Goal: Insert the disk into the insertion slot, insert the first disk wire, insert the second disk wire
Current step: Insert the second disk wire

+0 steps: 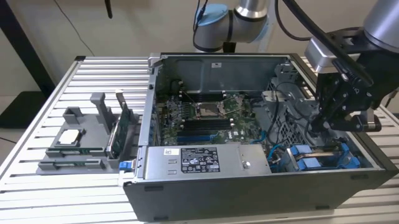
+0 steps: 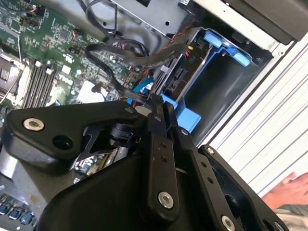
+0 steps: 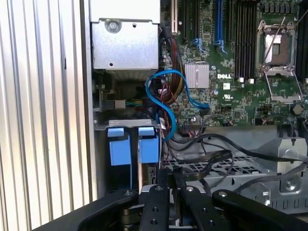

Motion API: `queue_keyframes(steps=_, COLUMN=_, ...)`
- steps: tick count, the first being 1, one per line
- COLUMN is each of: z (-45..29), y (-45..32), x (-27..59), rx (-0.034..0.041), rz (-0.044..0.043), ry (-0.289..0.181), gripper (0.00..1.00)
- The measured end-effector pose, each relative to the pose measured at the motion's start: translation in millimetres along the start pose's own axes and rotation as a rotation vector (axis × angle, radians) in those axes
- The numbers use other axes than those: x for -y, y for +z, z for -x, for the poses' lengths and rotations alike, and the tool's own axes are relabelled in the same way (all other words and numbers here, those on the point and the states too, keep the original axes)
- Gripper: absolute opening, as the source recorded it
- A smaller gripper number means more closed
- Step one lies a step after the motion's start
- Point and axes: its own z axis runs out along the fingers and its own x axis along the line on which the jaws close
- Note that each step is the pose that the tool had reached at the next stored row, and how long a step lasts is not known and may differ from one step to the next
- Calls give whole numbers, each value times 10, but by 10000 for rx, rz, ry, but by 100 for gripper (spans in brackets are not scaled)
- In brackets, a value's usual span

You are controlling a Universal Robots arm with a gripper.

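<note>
The disk (image 1: 316, 162) sits down in the drive bay at the case's front corner, on the exterior view's right, and its bright blue carrier (image 2: 225, 44) (image 3: 149, 144) shows in both wrist views. My gripper (image 1: 328, 125) hangs just above that bay with its two black fingers (image 2: 155, 126) nearly closed, a small gap left between them. The fingertips (image 3: 162, 175) end among black flat wires (image 2: 139, 58) (image 3: 207, 159) that loop beside the bay. Whether a wire end is pinched between the tips cannot be told.
The open computer case (image 1: 249, 196) lies on a slatted metal table (image 1: 93, 74). Inside are the motherboard (image 1: 206, 116), a silver power supply (image 1: 199, 161) and a blue cable (image 3: 163, 96). A grey fixture (image 1: 81, 140) with parts stands at the exterior view's left. A person's hand (image 2: 288, 190) rests by the case.
</note>
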Motion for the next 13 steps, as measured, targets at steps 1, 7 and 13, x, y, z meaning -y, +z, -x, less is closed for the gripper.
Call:
queue_keyframes(steps=1, z=-3, y=4, x=0, rx=0, rz=0, ry=0, gripper=16)
queue_keyframes(steps=7, z=-6, y=21, x=1, rx=-1, rz=0, ry=0, gripper=16)
queue_keyframes(steps=13, z=-10, y=38, x=1, rx=-1, rz=0, ry=-1, gripper=16)
